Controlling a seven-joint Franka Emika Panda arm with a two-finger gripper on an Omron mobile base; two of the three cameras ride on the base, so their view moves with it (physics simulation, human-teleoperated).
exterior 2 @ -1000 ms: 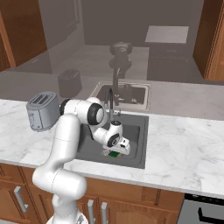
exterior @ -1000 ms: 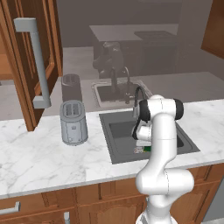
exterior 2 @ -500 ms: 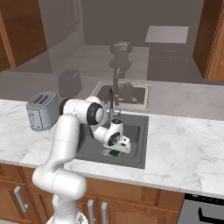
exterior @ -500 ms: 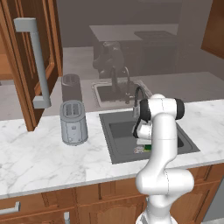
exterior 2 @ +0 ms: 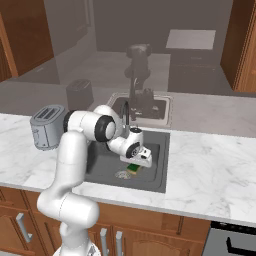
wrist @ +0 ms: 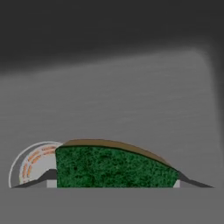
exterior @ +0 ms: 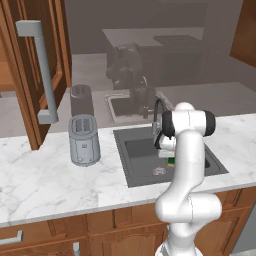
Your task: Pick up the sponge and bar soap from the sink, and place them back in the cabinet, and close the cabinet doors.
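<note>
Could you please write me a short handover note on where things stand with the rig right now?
End effector: down in the sink, fingertips on either side of the sponge, gripping it.
Sponge: held between the fingers, lifted just off the sink floor.
Bar soap: not identifiable from these views.
Cabinet door: standing open at upper left, above the toaster.
Done: the reach down to the sponge and the grasp.
Left: put the sponge in the cabinet, find the soap and do the same, then close the doors.

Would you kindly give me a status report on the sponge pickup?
Hand low in sink, fingers astride sponge. Sponge gripped. Drain beside sponge; nothing blocking.
</note>
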